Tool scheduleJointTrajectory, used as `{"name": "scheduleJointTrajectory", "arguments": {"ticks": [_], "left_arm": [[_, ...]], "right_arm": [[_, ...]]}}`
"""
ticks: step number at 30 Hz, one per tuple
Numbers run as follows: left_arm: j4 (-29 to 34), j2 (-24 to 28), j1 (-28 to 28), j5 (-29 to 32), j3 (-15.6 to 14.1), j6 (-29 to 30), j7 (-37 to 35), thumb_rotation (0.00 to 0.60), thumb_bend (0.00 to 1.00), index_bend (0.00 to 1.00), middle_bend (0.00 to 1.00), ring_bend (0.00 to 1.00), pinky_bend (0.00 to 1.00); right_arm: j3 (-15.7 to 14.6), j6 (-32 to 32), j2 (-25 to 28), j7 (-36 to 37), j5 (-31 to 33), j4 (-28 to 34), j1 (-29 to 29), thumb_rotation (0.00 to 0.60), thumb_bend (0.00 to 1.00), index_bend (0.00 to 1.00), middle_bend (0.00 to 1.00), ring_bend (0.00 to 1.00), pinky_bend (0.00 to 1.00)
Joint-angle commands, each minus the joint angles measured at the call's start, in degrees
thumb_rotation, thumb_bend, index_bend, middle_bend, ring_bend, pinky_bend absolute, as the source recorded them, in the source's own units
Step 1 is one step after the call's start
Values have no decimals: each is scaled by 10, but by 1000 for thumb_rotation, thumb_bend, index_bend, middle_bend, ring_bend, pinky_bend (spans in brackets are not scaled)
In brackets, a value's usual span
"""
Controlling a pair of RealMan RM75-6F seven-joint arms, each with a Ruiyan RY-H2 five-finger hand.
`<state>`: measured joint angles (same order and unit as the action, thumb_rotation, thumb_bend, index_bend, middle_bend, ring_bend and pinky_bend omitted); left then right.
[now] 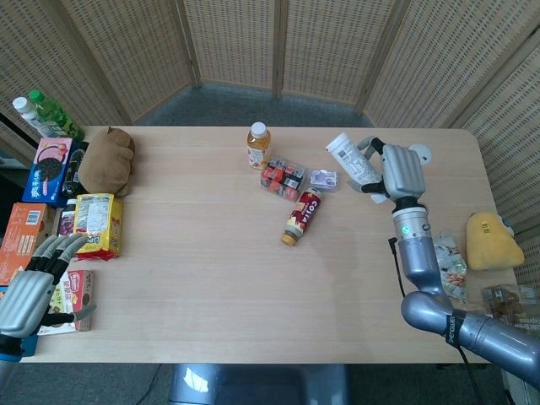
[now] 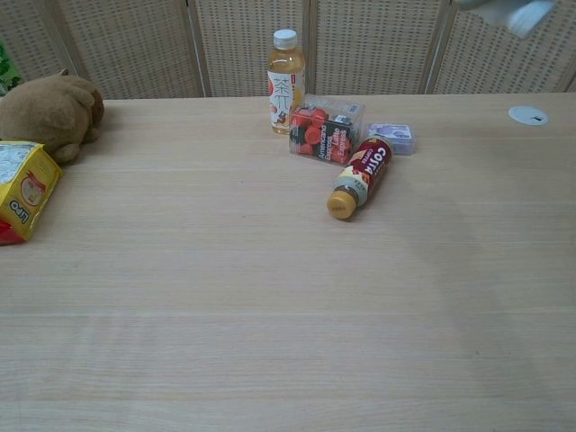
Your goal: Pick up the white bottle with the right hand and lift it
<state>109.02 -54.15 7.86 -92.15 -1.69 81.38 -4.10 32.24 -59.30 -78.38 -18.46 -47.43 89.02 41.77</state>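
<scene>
1. The right hand [image 1: 399,171] grips the white bottle [image 1: 349,157], fingers wrapped around its lower part, and holds it in the air above the table [image 1: 211,278].
2. The bottle lies tilted in the grip, its free end pointing up and to the left of the hand (label side facing the head camera).
3. In the chest view only a blurred pale sliver [image 2: 517,13] shows at the top edge, probably part of the bottle or the hand.
4. Below and to the left of the right hand, on the table, lies a red coffee bottle [image 1: 301,216] on its side, beside a clear box of red items [image 1: 283,177] and a small purple packet [image 1: 323,179].
5. The left hand [image 1: 34,283] hangs at the table's near left edge, fingers apart, holding nothing, next to snack boxes [image 1: 63,302].
</scene>
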Motion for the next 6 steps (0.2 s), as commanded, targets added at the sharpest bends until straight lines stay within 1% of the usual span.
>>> {"name": "scheduleJointTrajectory", "arguments": {"ticks": [1,6], "left_arm": [[-2,-1,-1,-1,0,2,-2,571,68,0,0,0,0],[-5,-3,1,-2,0,-2,-4,574,68,0,0,0,0]], "right_arm": [[2,-5,11,-5,8,12,7,600,264,572,927,1000,1000],[-2,-13,26,-11,22,27,15,600,264,574,927,1000,1000]]}}
